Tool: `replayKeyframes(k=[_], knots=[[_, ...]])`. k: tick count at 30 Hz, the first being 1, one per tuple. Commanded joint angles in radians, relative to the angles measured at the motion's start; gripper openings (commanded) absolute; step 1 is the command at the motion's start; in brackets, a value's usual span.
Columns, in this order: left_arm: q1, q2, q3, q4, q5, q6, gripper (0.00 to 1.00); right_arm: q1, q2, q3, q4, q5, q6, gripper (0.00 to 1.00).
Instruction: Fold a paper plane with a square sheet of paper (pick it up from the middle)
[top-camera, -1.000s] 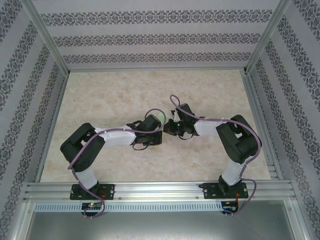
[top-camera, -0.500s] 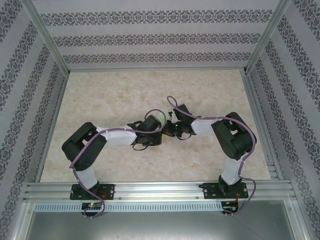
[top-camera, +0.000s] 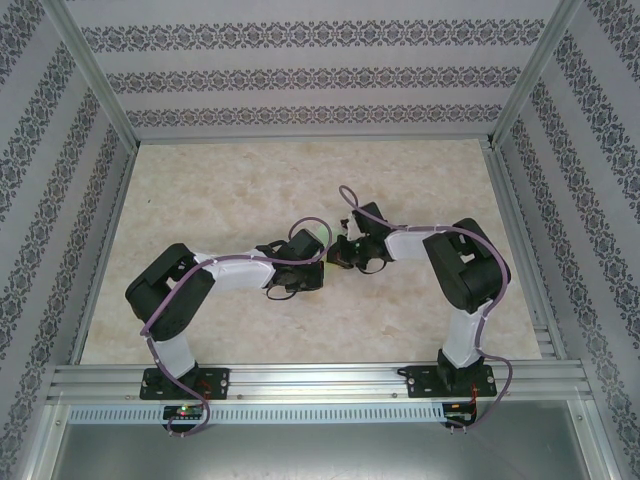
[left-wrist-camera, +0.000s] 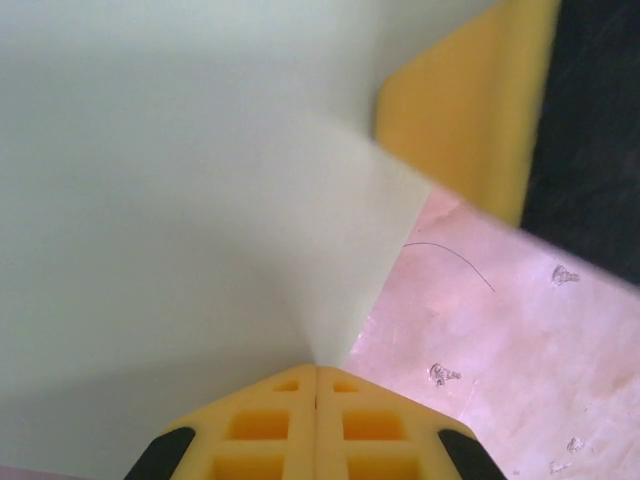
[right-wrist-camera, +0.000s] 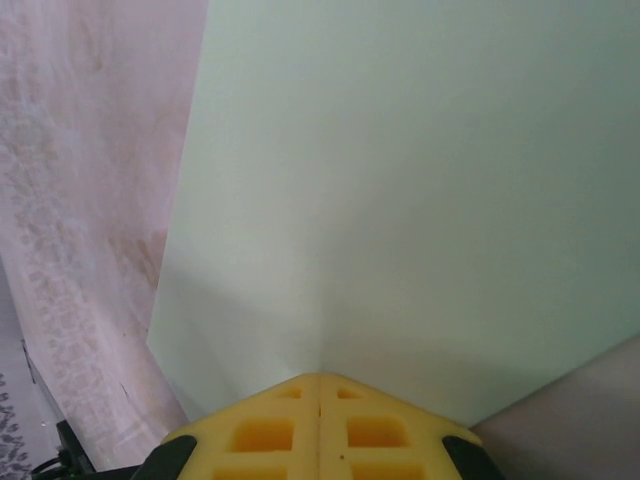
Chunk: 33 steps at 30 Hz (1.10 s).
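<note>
Gripping one pale green paper sheet (left-wrist-camera: 180, 200) between them, the left pincer (left-wrist-camera: 316, 382) and right pincer (right-wrist-camera: 320, 385) each close flush on its edge over the pink marbled table (left-wrist-camera: 520, 340). The left wrist view adds a facing yellow finger (left-wrist-camera: 470, 110). The top view shows the left arm (top-camera: 190, 290) and right arm (top-camera: 465, 265) meeting mid-table.

Seen from above, my right arm (top-camera: 465, 268) has pulled its elbow inward, to the left and a little toward the far side of the table (top-camera: 230, 190). That has barely moved the right gripper (top-camera: 338, 258). A second ago it already nearly touched the left gripper (top-camera: 321, 261). Now the two still nearly touch, near the table's middle. My left arm (top-camera: 172, 295) has edged its elbow slightly to the right. The purple cable loop (top-camera: 345, 192) above the right wrist sits slightly farther back.
</note>
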Motion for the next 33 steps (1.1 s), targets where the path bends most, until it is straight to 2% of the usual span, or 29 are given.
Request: replayKeyframes(k=[1, 13, 19, 28, 33], knots=[[0.008, 0.029, -0.055, -0.14, 0.001, -0.02, 0.0, -0.078, 0.056, 0.032, -0.004, 0.132, -0.042, 0.0], [0.008, 0.021, -0.058, -0.148, 0.006, -0.014, 0.0, -0.176, 0.097, 0.102, -0.034, 0.152, -0.049, 0.0], [0.008, 0.021, -0.057, -0.135, 0.012, -0.009, 0.0, -0.189, 0.088, 0.152, -0.074, 0.158, -0.065, 0.0], [0.007, -0.056, 0.026, -0.083, 0.035, 0.045, 0.0, -0.135, -0.124, 0.055, -0.093, 0.166, -0.061, 0.0], [0.038, -0.153, 0.079, -0.146, -0.04, 0.085, 0.1, -0.063, -0.224, -0.038, -0.098, 0.241, -0.027, 0.0]])
